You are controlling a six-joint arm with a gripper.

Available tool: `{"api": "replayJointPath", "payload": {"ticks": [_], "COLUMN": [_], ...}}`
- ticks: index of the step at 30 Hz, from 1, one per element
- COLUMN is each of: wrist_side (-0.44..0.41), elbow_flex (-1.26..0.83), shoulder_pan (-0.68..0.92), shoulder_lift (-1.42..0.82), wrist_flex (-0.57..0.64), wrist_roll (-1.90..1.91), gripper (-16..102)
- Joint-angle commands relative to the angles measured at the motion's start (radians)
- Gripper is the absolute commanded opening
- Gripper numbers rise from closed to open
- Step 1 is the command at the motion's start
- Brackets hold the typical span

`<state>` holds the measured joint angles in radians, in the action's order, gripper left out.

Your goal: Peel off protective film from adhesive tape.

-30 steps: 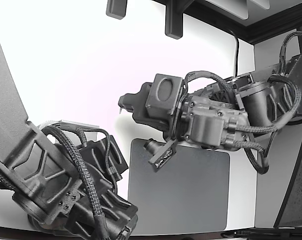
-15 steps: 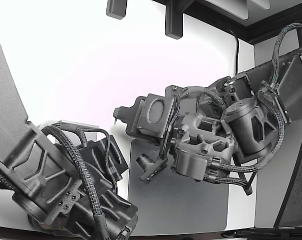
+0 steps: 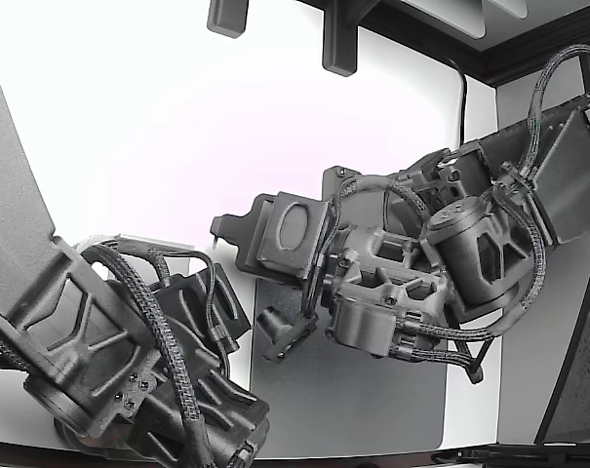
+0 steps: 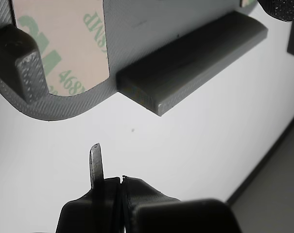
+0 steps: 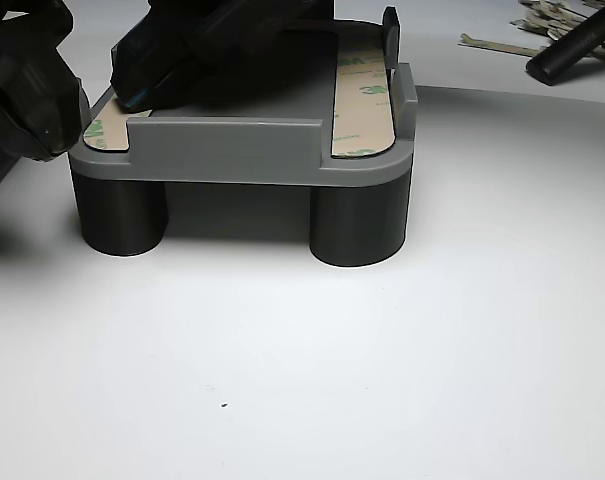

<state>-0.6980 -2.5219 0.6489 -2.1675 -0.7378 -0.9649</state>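
A white bench [image 5: 382, 380] carries everything, with a dark grey mat [image 3: 373, 390] lying on it under the arm in the exterior view. In the other view a grey plastic part [image 5: 242, 150] stands on 2 round legs, with a raised bar along its near edge. On its top lie 2 strips of tape, each covered by a pale film with green print; the film on that view's right [image 5: 364, 100] runs the length of the part, while the film on that view's left [image 5: 107, 132] shows only at its near end, the remainder hidden under a dark arm. In the wrist view the gripper [image 4: 118, 180] hangs over bare bench, near the rounded corner of the part but apart from it; its jaws are pressed together with no gap between them, and a thin metal blade [image 4: 95, 162] sticks out beside them. Nothing is between them. At the far edge in the other view lie some peeled strips [image 5: 552, 15] and a black rod [image 5: 572, 48].
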Motion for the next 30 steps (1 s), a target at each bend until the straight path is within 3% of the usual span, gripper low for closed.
{"api": "replayJointPath", "payload": {"ticks": [1,30], "wrist_side": [-0.003,0.011], "elbow_flex": [0.031,0.063], "shoulder_pan": [-0.008,-0.008], "shoulder_lift": [-0.011,0.071], "wrist_flex": [0.011,0.043], "wrist_roll": [0.012,0.032], "gripper": [-11,-11]}}
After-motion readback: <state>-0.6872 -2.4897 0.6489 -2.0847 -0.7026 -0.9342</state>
